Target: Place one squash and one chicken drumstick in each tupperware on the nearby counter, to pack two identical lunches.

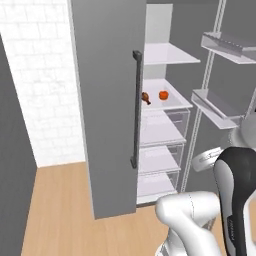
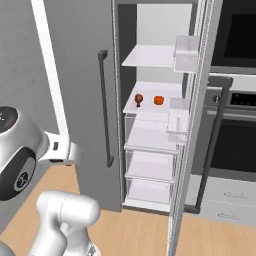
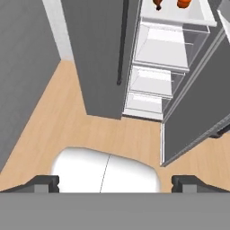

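My claw [image 3: 115, 183] hangs with its two dark tips spread as wide apart as they go, nothing between them, looking down over the light wooden floor [image 3: 58, 117] in front of an open fridge [image 1: 165, 130].

One squash [image 1: 163, 95] sits on the fridge's middle white shelf [image 1: 176, 104], a small glossy orange-red lump. Just beside it, on the side towards the closed grey door [image 1: 107, 105], lies one chicken drumstick [image 1: 145, 97], brown with a thin end; from the right base view the drumstick [image 2: 139, 100] and squash [image 2: 158, 100] are near each other but apart. From my hand camera both peek in at the very top edge, the drumstick [image 3: 157, 4] and the squash [image 3: 183, 3] cut off by the frame, so I can't quite tell how they lie there.

Another bare shelf sits above them, and clear drawers [image 1: 159, 160] stack below. The closed door carries a long dark vertical handle [image 1: 136, 107]. The open fridge door [image 2: 197, 125] stands edge-on with clear bins on it, and a dark oven front [image 2: 235, 130] lies beyond it.
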Tool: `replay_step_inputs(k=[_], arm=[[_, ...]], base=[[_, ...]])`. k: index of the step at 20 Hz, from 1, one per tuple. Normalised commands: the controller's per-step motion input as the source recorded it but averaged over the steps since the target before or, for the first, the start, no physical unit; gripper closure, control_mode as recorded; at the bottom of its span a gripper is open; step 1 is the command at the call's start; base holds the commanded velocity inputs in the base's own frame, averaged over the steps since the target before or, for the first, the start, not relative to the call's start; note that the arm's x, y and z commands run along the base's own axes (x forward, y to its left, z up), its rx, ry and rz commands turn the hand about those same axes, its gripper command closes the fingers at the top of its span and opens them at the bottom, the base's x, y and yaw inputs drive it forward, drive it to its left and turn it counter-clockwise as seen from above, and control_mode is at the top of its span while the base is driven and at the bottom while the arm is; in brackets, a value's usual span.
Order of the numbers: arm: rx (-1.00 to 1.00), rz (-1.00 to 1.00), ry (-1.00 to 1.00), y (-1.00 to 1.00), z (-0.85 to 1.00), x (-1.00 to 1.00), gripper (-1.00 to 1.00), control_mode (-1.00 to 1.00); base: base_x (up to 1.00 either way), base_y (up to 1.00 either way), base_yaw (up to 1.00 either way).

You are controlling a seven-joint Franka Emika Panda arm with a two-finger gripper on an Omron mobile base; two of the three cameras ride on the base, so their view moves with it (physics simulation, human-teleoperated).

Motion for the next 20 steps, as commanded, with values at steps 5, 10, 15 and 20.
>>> replay_step_inputs(k=[5,10,15,20], arm=[[0.00,0.00,0.00,0.00,0.00,0.00,-1.00,1.00],[0.00,0.00,0.00,0.00,0.00,0.00,-1.00,1.00],[0.00,0.00,0.00,0.00,0.00,0.00,-1.00,1.00],[0.00,0.00,0.00,0.00,0.00,0.00,-1.00,1.00]], base=[[0.67,-0.29,-0.14],[0.42,-0.54,-0.11],[0.28,-0.34,-0.05],[0.48,0.01,0.00]])
